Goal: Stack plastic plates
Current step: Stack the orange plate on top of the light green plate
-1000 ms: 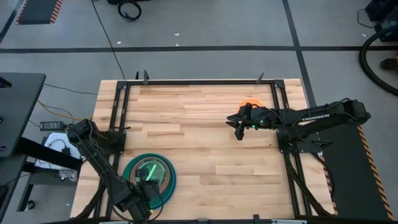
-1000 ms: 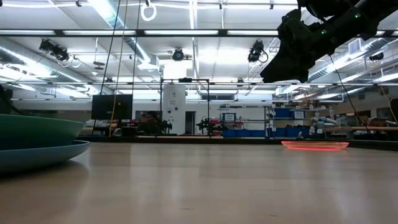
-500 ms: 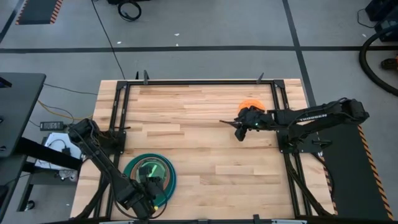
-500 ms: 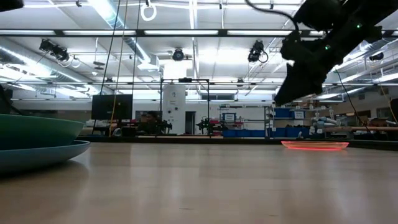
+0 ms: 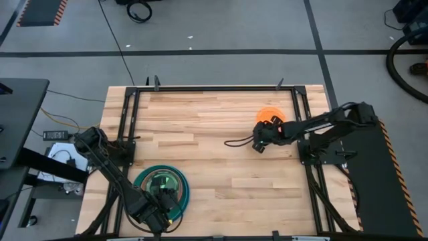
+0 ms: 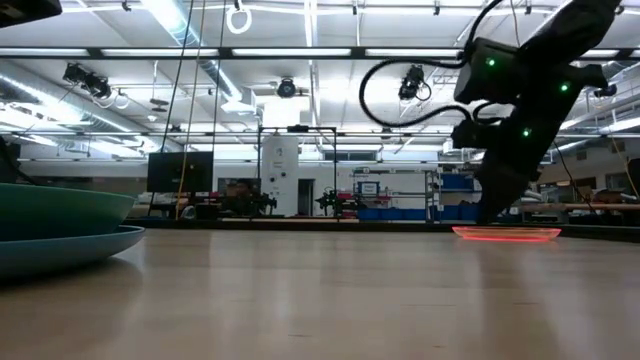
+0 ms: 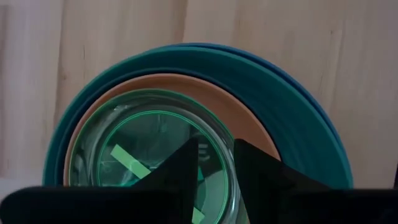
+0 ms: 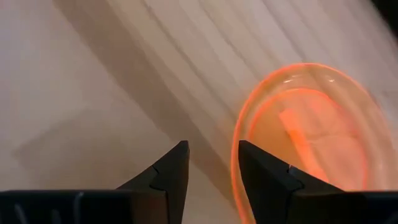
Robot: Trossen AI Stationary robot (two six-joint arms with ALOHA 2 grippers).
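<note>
A stack of plates (image 5: 152,182) stands near the table's near left corner: blue (image 7: 328,138) at the bottom, then teal (image 7: 283,109), tan-brown (image 7: 244,117), and translucent green (image 7: 155,140) on top. My left gripper (image 7: 216,165) hovers open over the green plate's near side. A small orange plate (image 5: 271,114) lies flat by the far right, also seen in the low view (image 6: 505,234). My right gripper (image 8: 212,158) is open and points down at the bare wood just beside that plate's rim (image 8: 239,146). The other plates are out of the right wrist view.
A black metal frame (image 5: 214,88) borders the wooden table top. A loop of cable (image 5: 237,142) from the right arm hangs over the wood left of its gripper. Bare wood (image 5: 221,167) lies between the stack and the orange plate.
My right gripper has come down toward the table and tipped from level to pointing down, ending beside the orange plate; its arm has folded back toward the right edge. My left gripper has moved a little away from the near edge over the stack.
</note>
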